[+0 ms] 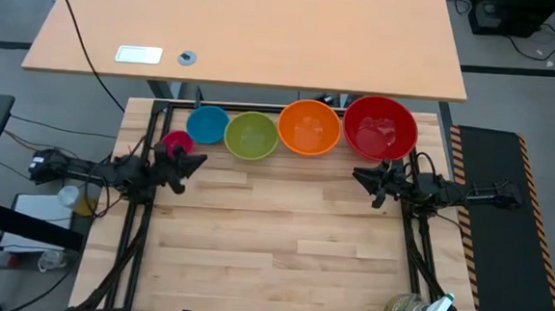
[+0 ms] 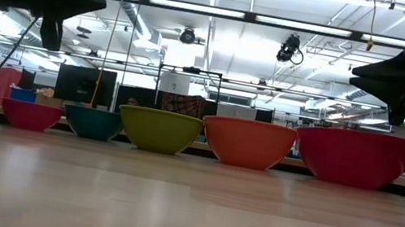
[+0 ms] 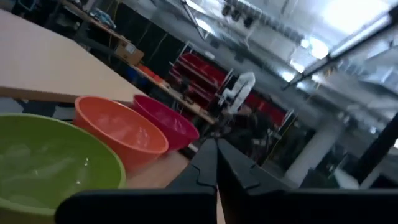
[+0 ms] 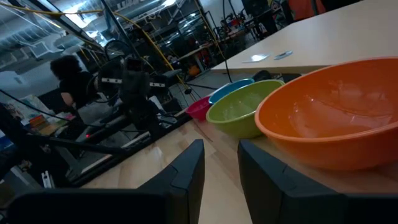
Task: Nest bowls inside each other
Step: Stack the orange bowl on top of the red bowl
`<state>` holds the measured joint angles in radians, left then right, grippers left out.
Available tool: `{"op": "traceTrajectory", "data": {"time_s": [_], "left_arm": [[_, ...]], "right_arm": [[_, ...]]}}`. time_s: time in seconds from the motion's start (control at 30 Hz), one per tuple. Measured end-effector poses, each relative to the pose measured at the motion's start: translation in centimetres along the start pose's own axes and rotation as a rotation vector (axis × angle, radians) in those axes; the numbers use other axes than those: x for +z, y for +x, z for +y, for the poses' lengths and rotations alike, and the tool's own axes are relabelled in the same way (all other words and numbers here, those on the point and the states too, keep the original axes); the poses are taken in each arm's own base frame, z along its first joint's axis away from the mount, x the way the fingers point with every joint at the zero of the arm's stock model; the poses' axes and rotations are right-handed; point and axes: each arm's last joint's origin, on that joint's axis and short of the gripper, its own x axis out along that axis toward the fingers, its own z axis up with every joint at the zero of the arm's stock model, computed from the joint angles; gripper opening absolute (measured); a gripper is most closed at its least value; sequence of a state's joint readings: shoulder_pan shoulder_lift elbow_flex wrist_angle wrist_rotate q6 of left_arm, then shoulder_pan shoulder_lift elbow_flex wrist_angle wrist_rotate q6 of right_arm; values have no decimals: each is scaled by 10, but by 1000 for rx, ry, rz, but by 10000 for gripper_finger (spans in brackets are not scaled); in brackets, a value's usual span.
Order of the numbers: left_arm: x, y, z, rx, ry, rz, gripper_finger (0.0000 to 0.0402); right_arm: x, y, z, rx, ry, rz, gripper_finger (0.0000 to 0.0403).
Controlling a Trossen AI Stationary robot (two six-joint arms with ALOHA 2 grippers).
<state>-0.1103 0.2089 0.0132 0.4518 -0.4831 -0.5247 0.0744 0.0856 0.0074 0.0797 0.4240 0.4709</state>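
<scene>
Five bowls stand upright in a row along the wooden table's far edge. From left to right they are magenta-pink, blue, lime green, orange and red. Each rests on its base, and none sits inside another. My left gripper hovers shut beside the pink bowl, above the table, and its fingertips meet. My right gripper hovers just in front of the red bowl. It is open, with nothing between its fingers.
A beige desk stands beyond the table, with a white card on it. A spray bottle lies at the table's near right corner. A person sits off the table's left side. Bare wood lies in front of the bowls.
</scene>
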Motion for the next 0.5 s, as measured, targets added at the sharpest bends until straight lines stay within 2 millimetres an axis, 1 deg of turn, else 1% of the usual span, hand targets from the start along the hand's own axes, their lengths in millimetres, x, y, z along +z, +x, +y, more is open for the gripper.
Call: {"op": "traceTrajectory", "data": {"time_s": [0.13,0.2,0.33,0.43,0.5], "left_arm": [[2,0,1,8,-79,-20,5],[3,0,0,-1,-151,-36,5],[6,0,-1,-17,-233,-56,5],[8,0,-3,-32,-295,-73,5],[8,0,-2,-29,-335,-79,5]], "right_arm": [[1,0,0,2,3,-6,107],[5,0,2,11,26,-48,107],[19,-2,6,10,180,-216,107],[32,-6,7,-8,350,-366,107],[36,-7,8,11,417,-408,107]]}}
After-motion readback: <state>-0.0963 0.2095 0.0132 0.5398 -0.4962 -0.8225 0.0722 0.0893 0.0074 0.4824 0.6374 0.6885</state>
